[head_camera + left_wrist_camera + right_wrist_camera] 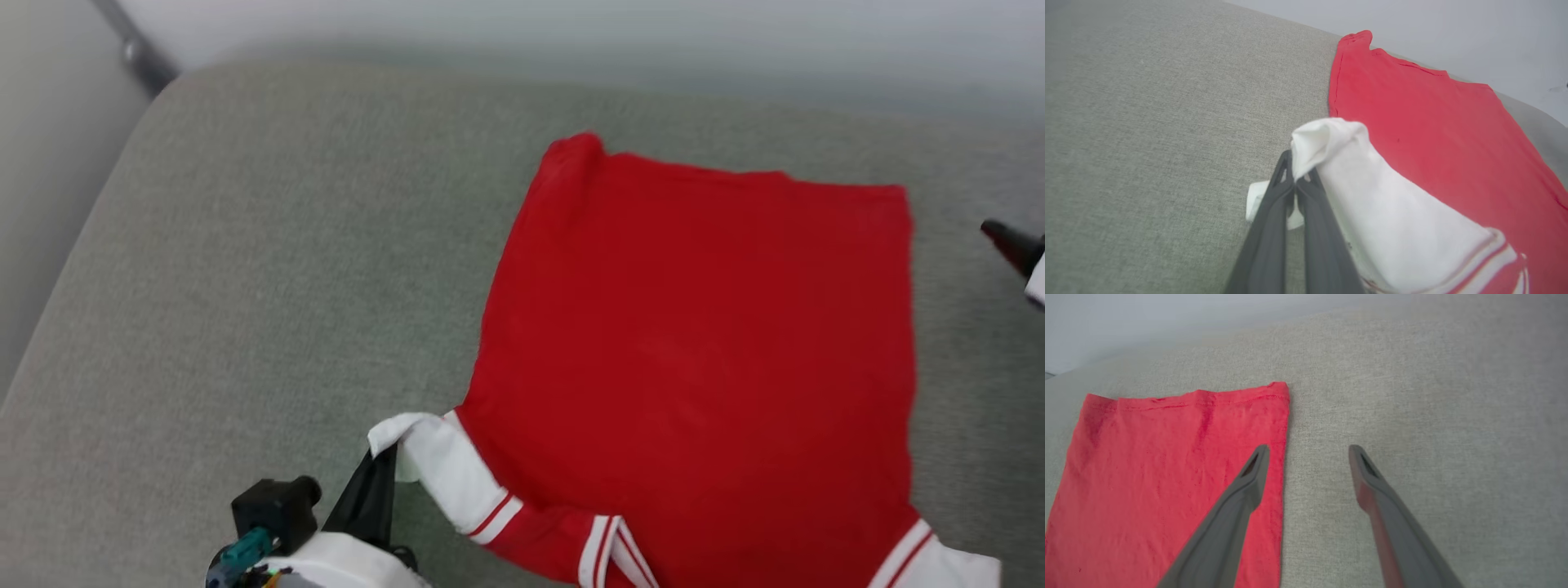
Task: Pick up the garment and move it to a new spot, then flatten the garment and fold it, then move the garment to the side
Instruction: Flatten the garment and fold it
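Grey woven upholstery (245, 286) spreads under everything, with a pale wall (571, 33) beyond its far edge. On it the garment (694, 351) lies red side up and mostly flat, reaching from the left gripper's tips across toward the right gripper.

The left gripper (1290, 163) has its 2 dark fingers pressed together on the cuff end of the white sleeve (1372, 196). The cloth bunches over the tips and a small white flap hangs out beneath them. From this hand the red body runs ahead and off to its right.

The right gripper (1309, 449) stands wide with nothing between its fingers. 1 finger hangs over the garment's red side edge and the other over bare cushion. The far hem corner (1280, 390) lies just ahead of the tips. From the head camera this hand (1008, 241) sits apart from the cloth's edge, so I judge it is not touching.

My reading is that the sleeve is being carried for flattening or for a fold.

- The pinch looks shallow, at the cuff's very edge, so a quick tug could slip the sleeve free.
- Nothing pins the body, so a pull from the left hand could drag the whole garment and crease it.
- The hem corner (575, 151) far ahead of the left hand is humped, and folding over it would trap a ridge.
- If the right hand lowers where it hangs, it may catch only the edge or push the cloth inward.
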### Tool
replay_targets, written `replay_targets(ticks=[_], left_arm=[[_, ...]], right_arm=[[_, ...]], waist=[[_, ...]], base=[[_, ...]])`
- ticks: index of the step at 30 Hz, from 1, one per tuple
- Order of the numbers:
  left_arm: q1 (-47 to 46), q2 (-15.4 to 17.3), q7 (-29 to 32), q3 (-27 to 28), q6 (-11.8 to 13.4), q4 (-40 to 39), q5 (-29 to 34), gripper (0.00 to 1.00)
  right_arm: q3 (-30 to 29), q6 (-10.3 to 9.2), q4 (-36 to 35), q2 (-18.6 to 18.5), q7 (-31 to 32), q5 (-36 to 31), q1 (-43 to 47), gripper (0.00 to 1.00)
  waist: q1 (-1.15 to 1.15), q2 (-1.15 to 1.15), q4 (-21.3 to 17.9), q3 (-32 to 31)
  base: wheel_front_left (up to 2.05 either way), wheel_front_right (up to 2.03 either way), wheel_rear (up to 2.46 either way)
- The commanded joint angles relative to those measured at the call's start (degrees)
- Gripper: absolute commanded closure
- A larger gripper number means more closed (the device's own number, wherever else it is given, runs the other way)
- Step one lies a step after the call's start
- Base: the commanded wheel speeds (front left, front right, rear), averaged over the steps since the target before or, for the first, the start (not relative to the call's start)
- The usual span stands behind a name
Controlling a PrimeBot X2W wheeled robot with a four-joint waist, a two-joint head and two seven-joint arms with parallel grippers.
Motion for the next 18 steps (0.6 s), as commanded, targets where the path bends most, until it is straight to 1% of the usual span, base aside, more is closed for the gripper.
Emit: replay_targets(ticks=[1, 5, 9, 14, 17, 18], left_arm=[[-1.75, -0.74, -0.72, -0.35, -0.50, -0.26, 0.43, 1.00], [-4.30, -2.19, -1.49, -1.43, -1.32, -0.56, 1.34, 1.00], [-6.24, -3.01, -2.15, -1.96, -1.79, -0.18, 1.94, 1.00], [-7.96, -4.09, -2.78, -2.73, -2.41, 0.19, 2.39, 1.00], [-8.55, -4.50, -3.01, -2.97, -2.63, 0.41, 2.51, 1.00], [-8.71, -4.66, -3.15, -3.02, -2.66, 0.43, 2.49, 1.00]], right_arm=[[-0.17, -0.02, 1.72, -0.93, 2.73, -1.15, -3.30, 0.00], [-2.18, -0.03, 4.80, -2.29, 9.45, -3.99, -9.94, 0.00], [-3.67, -0.02, 5.70, -1.83, 14.41, -7.23, -14.12, 0.00], [-6.58, -0.03, 7.16, -0.83, 19.12, -10.52, -15.84, 0.00], [-8.47, -0.04, 8.42, 0.31, 21.63, -12.40, -14.23, 0.00], [-8.96, -0.05, 8.67, 0.69, 22.57, -12.99, -13.81, 0.06]], waist=[[-0.01, 0.00, 5.22, 6.42], [-0.01, 0.00, 7.48, 9.60], [-0.01, 0.00, 8.86, 12.31], [-0.01, 0.00, 9.43, 14.54], [-0.01, 0.00, 9.60, 15.07], [-0.01, 0.00, 9.60, 15.21]], base=[[0.00, 0.00, 0.00], [0.00, 0.00, 0.00], [0.00, 0.00, 0.00], [0.00, 0.00, 0.00], [0.00, 0.00, 0.00], [0.00, 0.00, 0.00]])
